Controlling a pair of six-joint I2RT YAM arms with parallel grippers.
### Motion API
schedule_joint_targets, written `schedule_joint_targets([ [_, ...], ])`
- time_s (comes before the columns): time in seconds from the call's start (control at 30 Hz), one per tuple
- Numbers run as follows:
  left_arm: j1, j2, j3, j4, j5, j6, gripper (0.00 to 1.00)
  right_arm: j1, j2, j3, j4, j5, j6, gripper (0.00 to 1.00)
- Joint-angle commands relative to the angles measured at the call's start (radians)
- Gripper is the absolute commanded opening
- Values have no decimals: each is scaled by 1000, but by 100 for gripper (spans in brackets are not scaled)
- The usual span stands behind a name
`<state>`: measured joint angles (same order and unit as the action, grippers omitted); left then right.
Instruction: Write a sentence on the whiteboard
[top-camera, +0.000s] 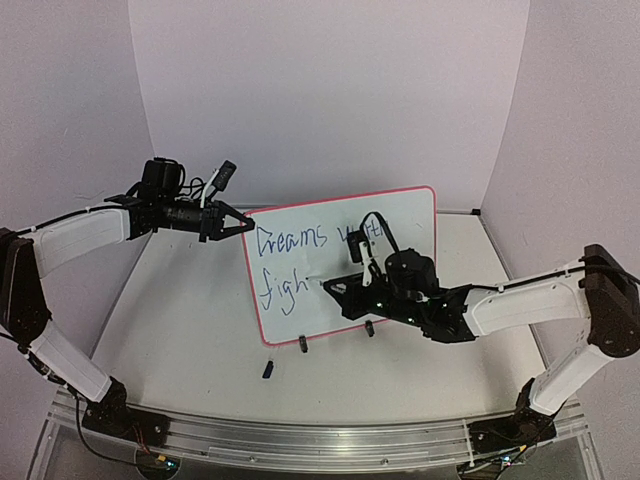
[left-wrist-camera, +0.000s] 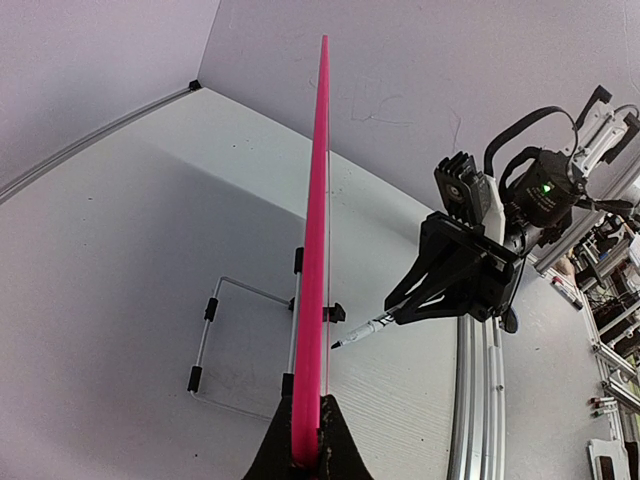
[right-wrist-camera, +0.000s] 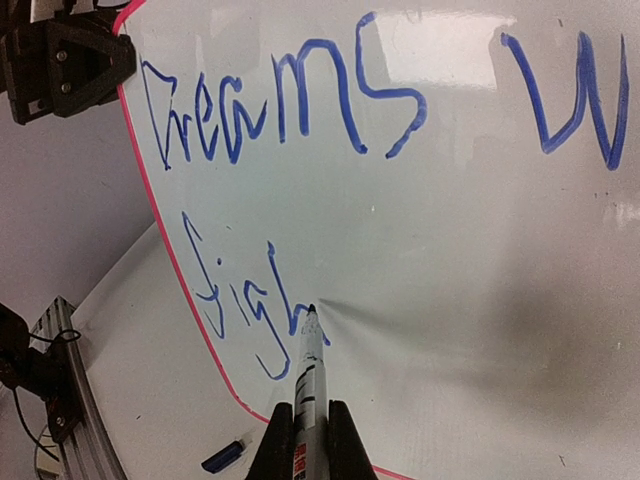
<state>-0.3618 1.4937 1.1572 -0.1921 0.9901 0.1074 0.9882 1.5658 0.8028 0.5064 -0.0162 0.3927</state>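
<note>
Jaws shut: L gripper (top-camera: 236, 224) on whiteboard (top-camera: 295, 322) corner, R gripper (right-wrist-camera: 308, 440) on marker (right-wrist-camera: 311, 360). Mid-word after "figh"; you add next letter.

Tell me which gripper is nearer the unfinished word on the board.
Right. The right gripper holds the marker with its tip at that word; the left gripper clamps the board at its top left edge, above the writing.

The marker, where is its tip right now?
In the right wrist view, the marker, held in the right gripper, has its tip at the whiteboard, just right of the blue "figh" on the second line.
</note>
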Motion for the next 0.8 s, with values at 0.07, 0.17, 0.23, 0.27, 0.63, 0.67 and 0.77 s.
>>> schedule_joint_targets([
  [0.07,-32,31,-17,-106,-45,106,0,-4,15,41,2,46,-4,0],
  [0.17,-32,30,-17,-106,-45,107,0,-4,8,31,-6,65,4,0],
  [0.23,-33,30,-17,-106,-44,106,0,-5,-5,21,-12,83,7,0],
  [0.27,-33,30,-16,-106,-44,106,0,-6,-10,17,-14,90,8,0],
  [0.63,-34,23,-17,-107,-45,107,0,-13,-66,-22,-32,135,21,0],
  [0.67,-34,23,-17,-107,-45,107,0,-13,-70,-25,-33,132,23,0],
  [0.77,-34,22,-19,-107,-45,107,0,-13,-82,-27,-31,101,11,0],
])
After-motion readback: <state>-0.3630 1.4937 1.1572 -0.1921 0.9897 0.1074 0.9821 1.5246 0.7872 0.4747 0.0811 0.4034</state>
